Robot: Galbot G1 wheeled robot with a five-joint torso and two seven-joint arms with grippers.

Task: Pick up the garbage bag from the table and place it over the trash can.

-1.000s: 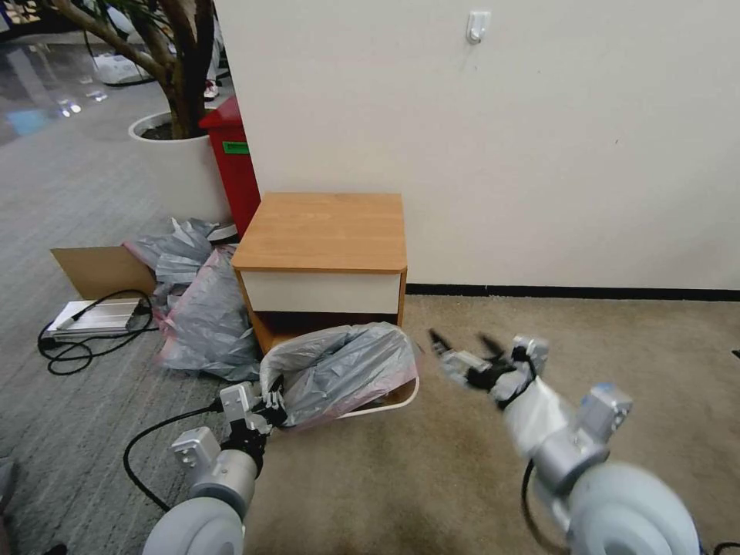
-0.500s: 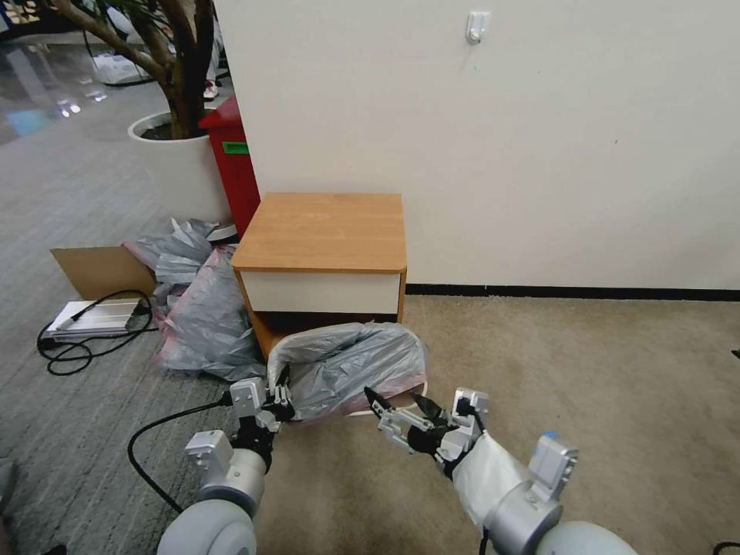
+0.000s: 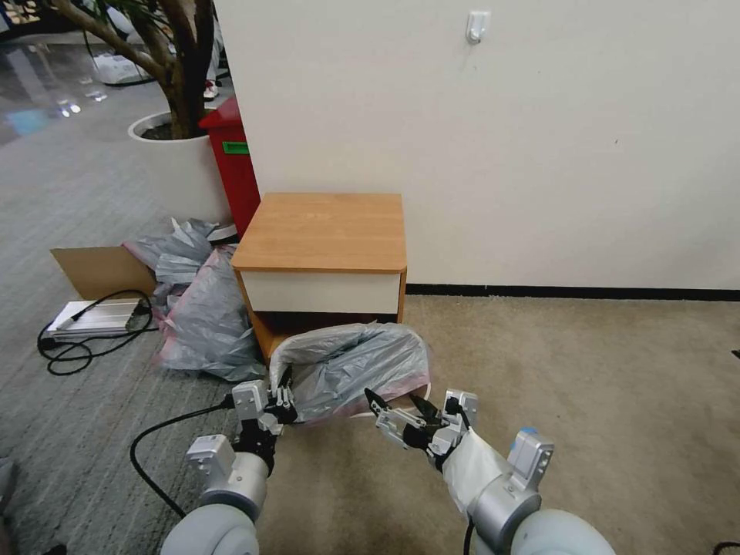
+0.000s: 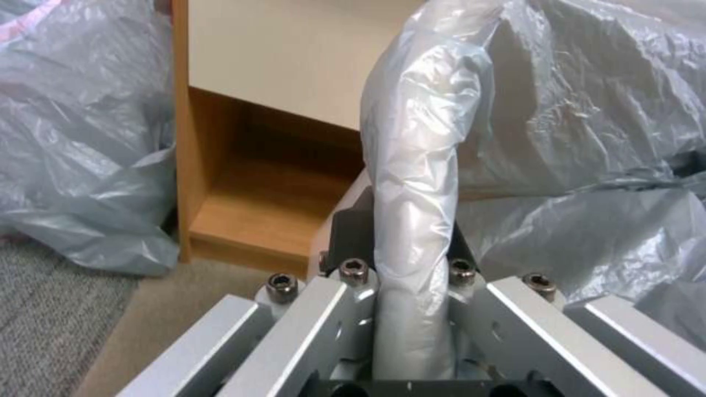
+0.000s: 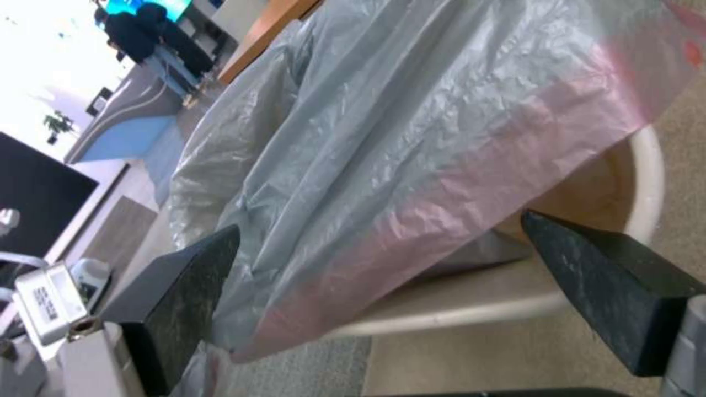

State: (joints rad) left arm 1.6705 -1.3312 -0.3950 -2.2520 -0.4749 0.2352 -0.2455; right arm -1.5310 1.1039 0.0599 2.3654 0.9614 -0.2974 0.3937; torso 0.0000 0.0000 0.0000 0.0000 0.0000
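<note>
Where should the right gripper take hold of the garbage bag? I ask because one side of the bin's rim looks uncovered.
Probably the loose pink-edged hem of the garbage bag, coming in from the robot's side, level with the trash can rim. That hem hangs free above the bare rim, and the open right gripper already faces it. The left gripper is pinching the bag's other side.

Both arms are rounded light-grey shells ending in silver metal wrist blocks. The left gripper [image 3: 279,398] has angular aluminium bars fastened with dark hex-socket screws [image 4: 354,268], and a black cable [image 3: 166,432] loops from its wrist. The right gripper [image 3: 397,406] carries two black wedge-shaped fingers [image 5: 610,286]; white plastic wrap [image 3: 466,466] covers its forearm.
</note>
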